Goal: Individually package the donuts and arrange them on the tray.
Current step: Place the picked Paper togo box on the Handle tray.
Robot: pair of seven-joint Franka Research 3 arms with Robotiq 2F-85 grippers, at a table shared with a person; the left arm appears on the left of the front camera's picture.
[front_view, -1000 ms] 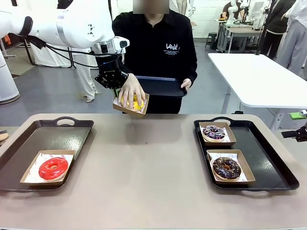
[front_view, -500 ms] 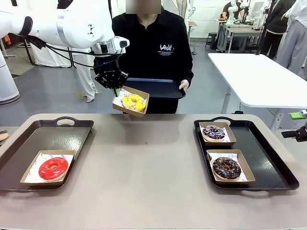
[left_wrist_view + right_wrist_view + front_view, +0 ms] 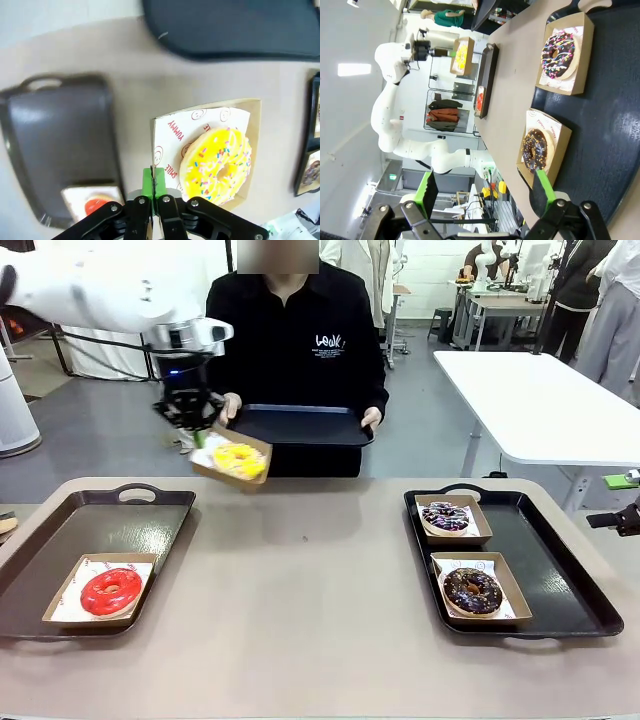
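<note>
Front view: yellow donut [image 3: 238,459] in a paper-lined box [image 3: 229,458], tilted in mid-air above the table's far edge, pinched at its rim by the left gripper [image 3: 197,437]. Red donut [image 3: 110,591] boxed on the left tray [image 3: 105,525]; two dark donuts [image 3: 472,590] boxed on the right tray [image 3: 565,585]. Right gripper [image 3: 485,189] spread wide, holding nothing.

A robotics lab: grey floor [image 3: 90,430], a white table [image 3: 540,405] well right of the left claw [image 3: 189,423], more work tables [image 3: 500,305] behind, and a clothes rack [image 3: 442,115] beyond the desk [image 3: 300,590].
</note>
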